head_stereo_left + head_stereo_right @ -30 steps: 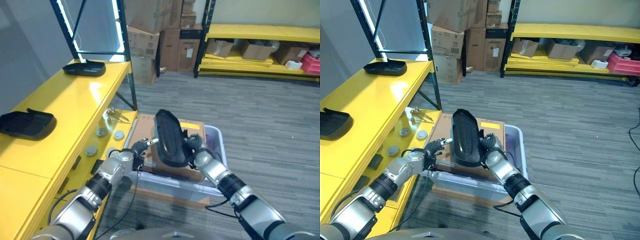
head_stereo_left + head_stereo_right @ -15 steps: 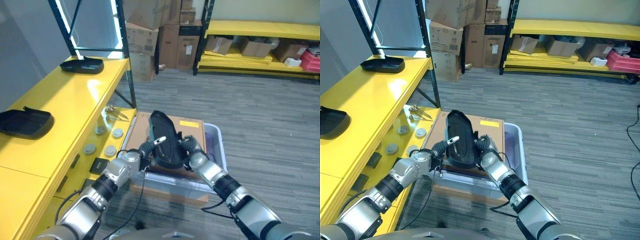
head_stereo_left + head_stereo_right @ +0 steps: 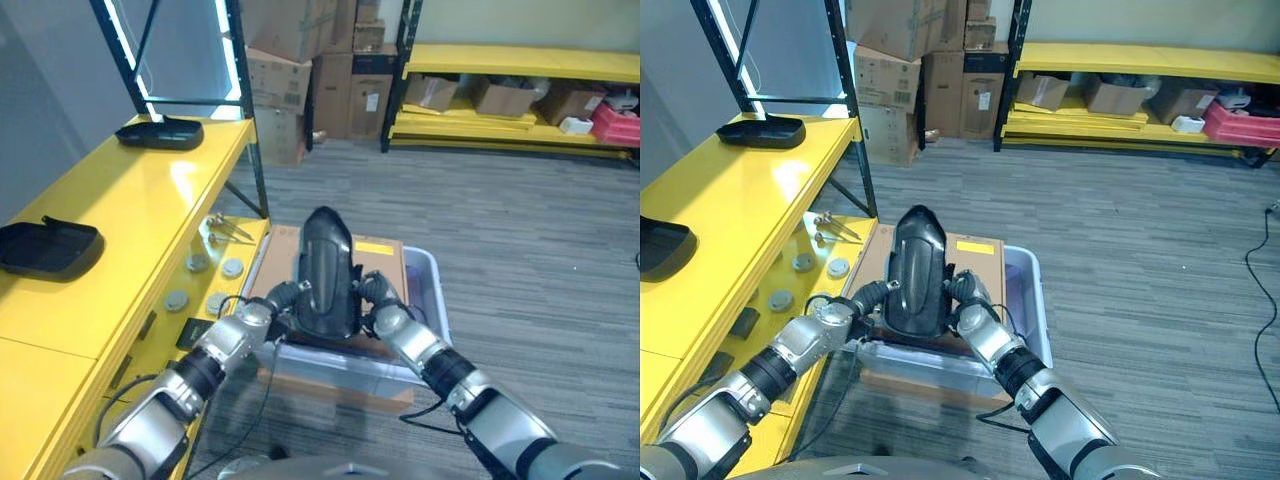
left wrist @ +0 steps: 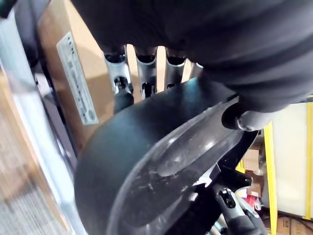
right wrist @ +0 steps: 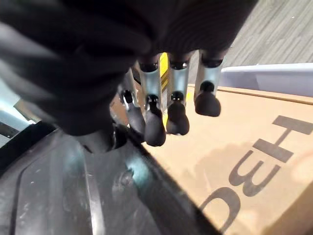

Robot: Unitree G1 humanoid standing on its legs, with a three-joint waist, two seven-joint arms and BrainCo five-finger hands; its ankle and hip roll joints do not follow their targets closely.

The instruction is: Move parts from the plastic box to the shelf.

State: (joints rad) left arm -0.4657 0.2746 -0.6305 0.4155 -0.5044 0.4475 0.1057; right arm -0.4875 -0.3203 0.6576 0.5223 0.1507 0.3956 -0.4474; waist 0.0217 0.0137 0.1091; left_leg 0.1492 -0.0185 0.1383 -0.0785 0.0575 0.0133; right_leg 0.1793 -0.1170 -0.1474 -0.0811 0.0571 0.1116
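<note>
Two hands hold one black part point(image 3: 325, 270) upright above the cardboard point(image 3: 383, 262) lying in the plastic box point(image 3: 428, 290). Left hand point(image 3: 268, 308) and right hand point(image 3: 378, 305) each have fingers curled against an opposite side of it. It is lifted clear of the box, and the left hand is still closing on it. Two similar black parts point(image 3: 48, 246) already lie on the yellow shelf point(image 3: 140, 215) to the robot's left. Next, the right hand probably needs to let go and leave the left hand to lower the part onto a bare stretch of shelf.
</note>
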